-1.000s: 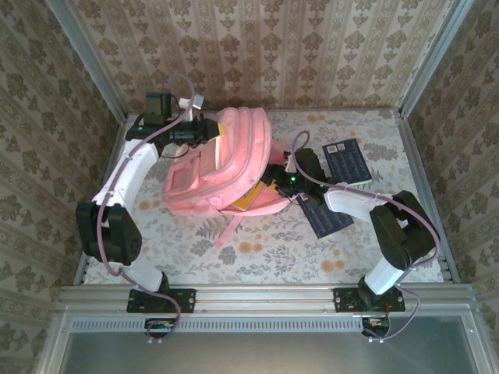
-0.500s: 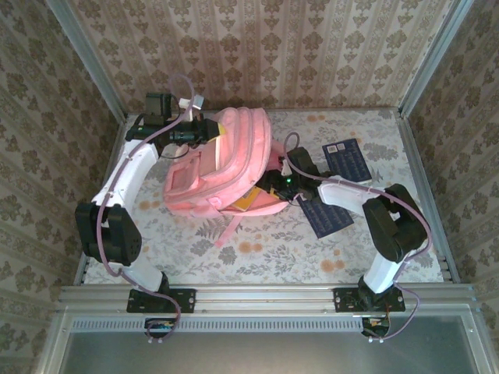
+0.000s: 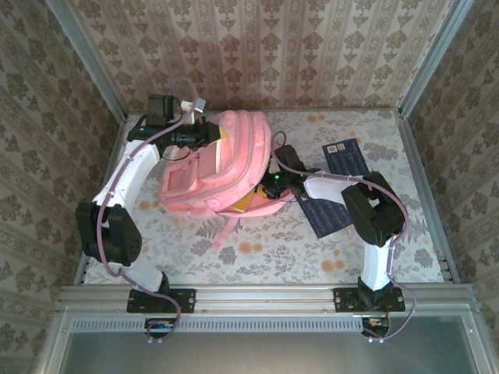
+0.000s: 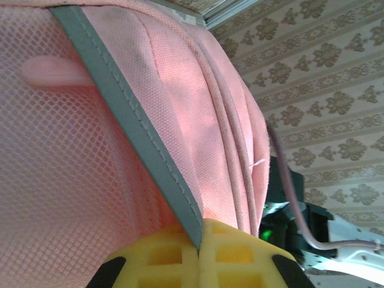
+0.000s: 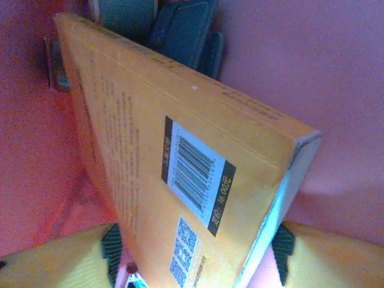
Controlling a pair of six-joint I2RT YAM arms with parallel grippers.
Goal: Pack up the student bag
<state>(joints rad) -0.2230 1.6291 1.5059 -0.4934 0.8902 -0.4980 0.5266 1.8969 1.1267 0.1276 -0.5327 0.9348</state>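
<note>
The student bag, a large pink backpack, lies in the middle of the table. My left gripper is at its far left side, shut on the grey trim of the bag's mesh panel. The right gripper reaches into the bag's opening from the right. Between its yellow fingers sits an orange book with a barcode label, surrounded by the pink lining. The jaws stand open, a slim gap on each side of the book. A corner of the orange book pokes out under the bag's flap.
Two dark blue books lie on the table to the right of the bag, one further back and one nearer. A pink strap trails toward the front. Dark items lie deeper inside the bag.
The right arm has pushed left, deeper into the bag's opening, and its jaws have stayed about as open as before. The bag has shifted slightly left. The left gripper keeps its hold.
</note>
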